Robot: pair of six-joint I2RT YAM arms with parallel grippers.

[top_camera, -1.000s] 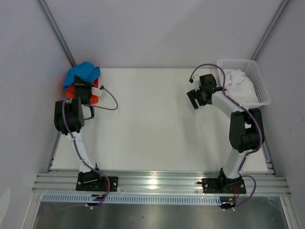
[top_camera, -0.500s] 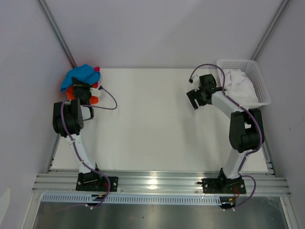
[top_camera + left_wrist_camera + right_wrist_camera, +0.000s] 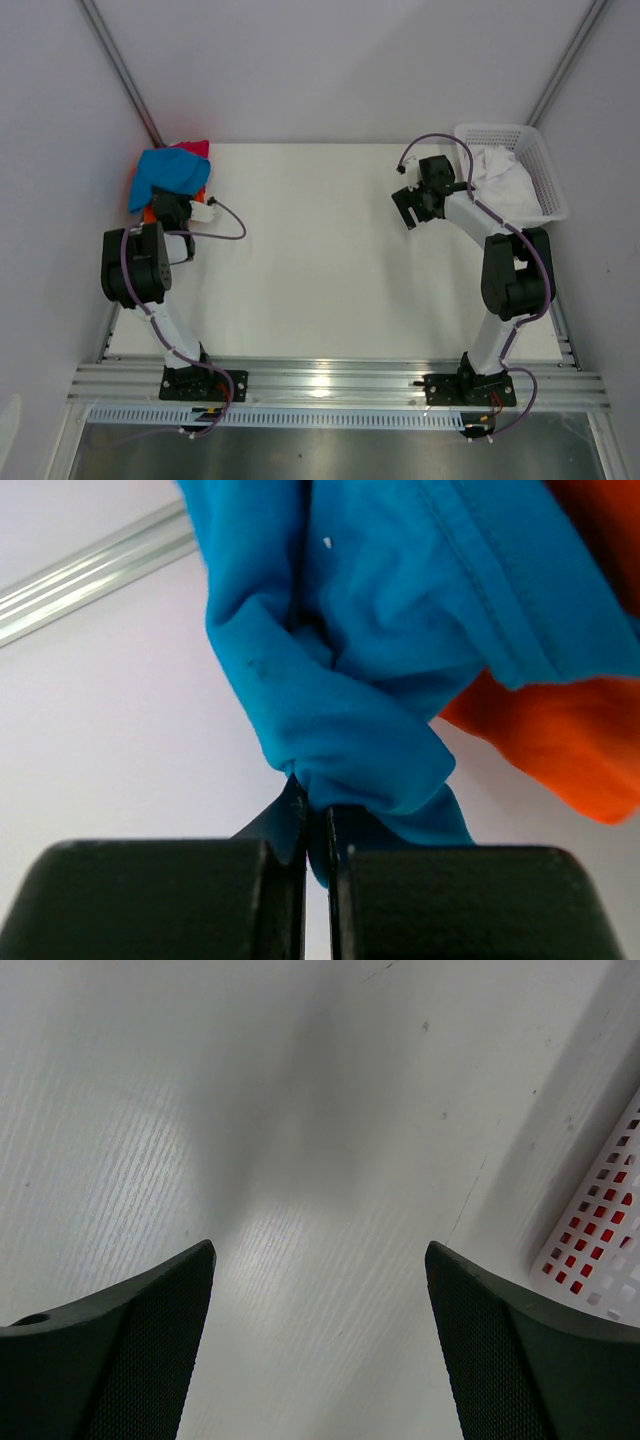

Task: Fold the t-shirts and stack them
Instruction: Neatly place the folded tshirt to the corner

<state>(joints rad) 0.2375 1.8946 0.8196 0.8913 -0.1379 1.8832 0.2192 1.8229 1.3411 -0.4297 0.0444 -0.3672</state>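
The blue t-shirt [image 3: 168, 172] sits bunched at the far left corner of the tabletop [image 3: 320, 260]. It lies over the orange t-shirt [image 3: 560, 740], and a pinkish-red t-shirt [image 3: 196, 148] peeks out behind. The left jaws are clenched on a thin twist of the blue cloth. That pinch looks slim to me, so a pull might let it slip free. A pull could also drag the orange one along. The right jaws hang released over bare tabletop beside the white lattice basket [image 3: 548, 190], well apart and no help if the heap shifts.
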